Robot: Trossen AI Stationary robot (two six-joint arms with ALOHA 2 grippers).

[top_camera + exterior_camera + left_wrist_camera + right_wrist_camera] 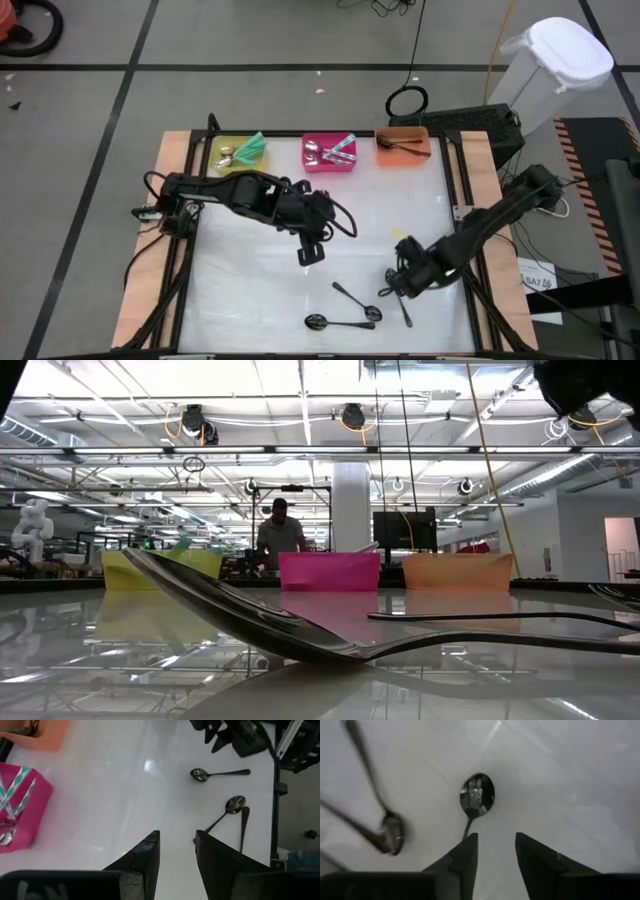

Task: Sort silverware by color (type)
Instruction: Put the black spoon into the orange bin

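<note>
**Notably: right claw over loose spoons, nothing gripped**

Left gripper [311, 254] hung mid-table, fingers parted, empty; spoons lay well off toward its right. Right gripper [392, 287] stood parted, holding nothing, directly above one black spoon [476, 796], whose handle ran back under its left finger. Right arm judged nearer.
</note>
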